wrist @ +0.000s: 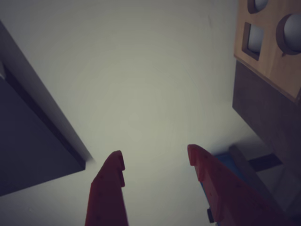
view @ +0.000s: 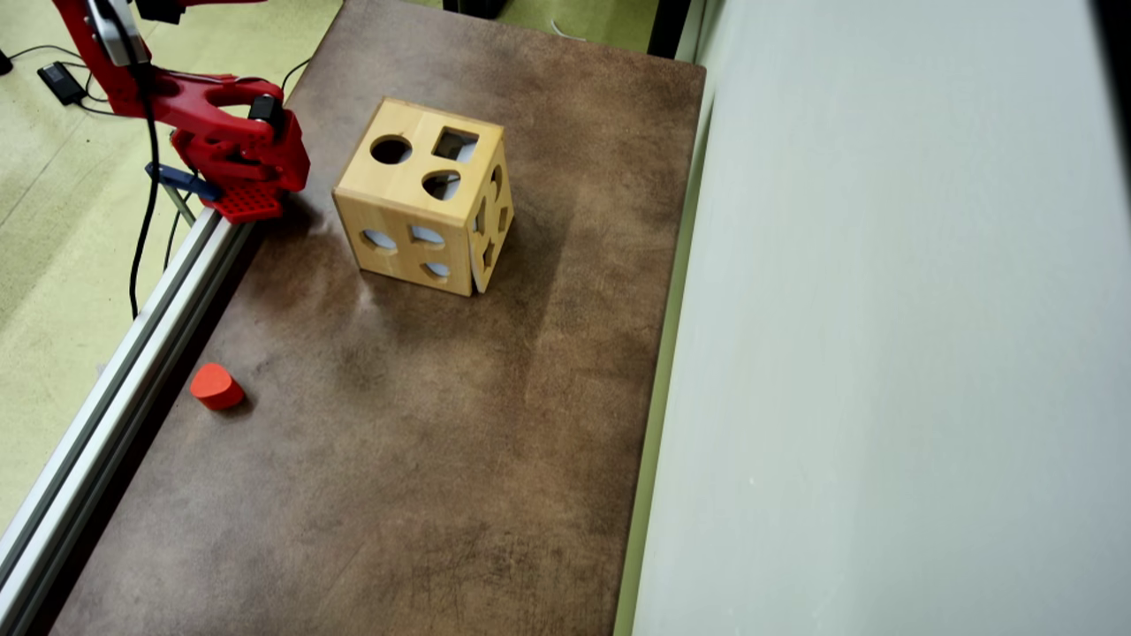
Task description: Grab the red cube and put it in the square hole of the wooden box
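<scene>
Wrist view: gripper [wrist: 156, 162] fingers apart, empty — wooden box [wrist: 275, 44] at upper right. Overhead view: box mid-tabletop [view: 424, 442]; orange-red rounded block [view: 216, 386] near left rail; red cube unseen.

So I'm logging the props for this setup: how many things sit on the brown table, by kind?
Wooden box: 1
Orange-red rounded block: 1
Total: 2
No sharp-edged red cube shows in either view.
</scene>
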You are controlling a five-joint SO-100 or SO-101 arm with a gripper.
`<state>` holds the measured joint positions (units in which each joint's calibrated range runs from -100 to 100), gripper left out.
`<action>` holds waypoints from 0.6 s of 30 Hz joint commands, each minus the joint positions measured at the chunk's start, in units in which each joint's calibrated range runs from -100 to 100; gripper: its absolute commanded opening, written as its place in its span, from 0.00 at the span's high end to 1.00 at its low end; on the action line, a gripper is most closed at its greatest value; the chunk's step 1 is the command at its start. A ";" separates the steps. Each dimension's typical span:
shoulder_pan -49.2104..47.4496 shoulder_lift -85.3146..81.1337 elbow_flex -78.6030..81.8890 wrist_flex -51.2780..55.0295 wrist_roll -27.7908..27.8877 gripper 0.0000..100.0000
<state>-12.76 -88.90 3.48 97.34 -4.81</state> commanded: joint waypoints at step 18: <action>17.14 -6.01 12.62 0.25 4.64 0.96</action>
<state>3.99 -95.17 13.05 97.34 -1.05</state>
